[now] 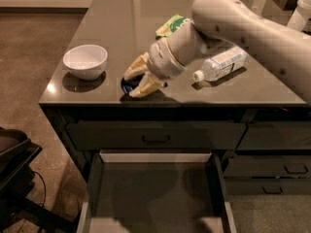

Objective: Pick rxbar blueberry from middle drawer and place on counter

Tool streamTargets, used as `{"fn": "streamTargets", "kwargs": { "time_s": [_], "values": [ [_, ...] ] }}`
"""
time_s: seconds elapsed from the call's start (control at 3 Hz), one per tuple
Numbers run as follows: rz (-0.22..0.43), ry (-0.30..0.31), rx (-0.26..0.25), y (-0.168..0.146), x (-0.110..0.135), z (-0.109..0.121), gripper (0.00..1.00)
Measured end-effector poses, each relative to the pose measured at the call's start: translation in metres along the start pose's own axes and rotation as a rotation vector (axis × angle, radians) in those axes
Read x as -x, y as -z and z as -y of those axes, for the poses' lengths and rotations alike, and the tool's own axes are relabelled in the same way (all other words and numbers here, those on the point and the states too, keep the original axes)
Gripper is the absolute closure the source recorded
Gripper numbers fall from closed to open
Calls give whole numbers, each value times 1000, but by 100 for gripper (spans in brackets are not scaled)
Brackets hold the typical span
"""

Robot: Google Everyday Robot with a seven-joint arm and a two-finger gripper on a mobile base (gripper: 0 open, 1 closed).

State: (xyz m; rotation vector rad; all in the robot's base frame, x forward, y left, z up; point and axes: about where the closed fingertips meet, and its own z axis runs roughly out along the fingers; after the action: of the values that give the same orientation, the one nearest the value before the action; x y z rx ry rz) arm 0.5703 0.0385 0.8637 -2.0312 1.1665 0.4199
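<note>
Rxbar blueberry (pixel 127 85) is located at centre frame, low over the counter (pixel 114 28) near its front edge, above the open middle drawer (pixel 155 198) at lower centre. It is pinched between the jaws of the gripper (pixel 138 79). It is judged light, flat and slick-wrapped; a hold across the long edges is advised.

No text, brand, number or sign can be read on any item. The label of the bottle (pixel 222 64), which lies on the counter (pixel 109 23), is seen only as a pale band, and no characters can be made out on it. The print on the green snack bag (pixel 170 25) is partly hidden behind the arm and is not legible. The rxbar blueberry (pixel 127 85) is seen only as a dark blue patch. It is gripped between the fingers of the gripper (pixel 131 84), which is located above the counter's front edge, beside the white bowl (pixel 85 61).
</note>
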Motion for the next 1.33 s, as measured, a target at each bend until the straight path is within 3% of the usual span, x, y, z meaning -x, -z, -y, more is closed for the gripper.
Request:
{"fn": "streamTargets", "kwargs": {
  "time_s": [0.33, 0.67, 1.33],
  "values": [
    [31, 56, -1, -16, -15, 49, 100],
    [35, 76, -43, -5, -9, 69, 81],
    [36, 75, -42, -6, -9, 69, 35]
  ]
}}
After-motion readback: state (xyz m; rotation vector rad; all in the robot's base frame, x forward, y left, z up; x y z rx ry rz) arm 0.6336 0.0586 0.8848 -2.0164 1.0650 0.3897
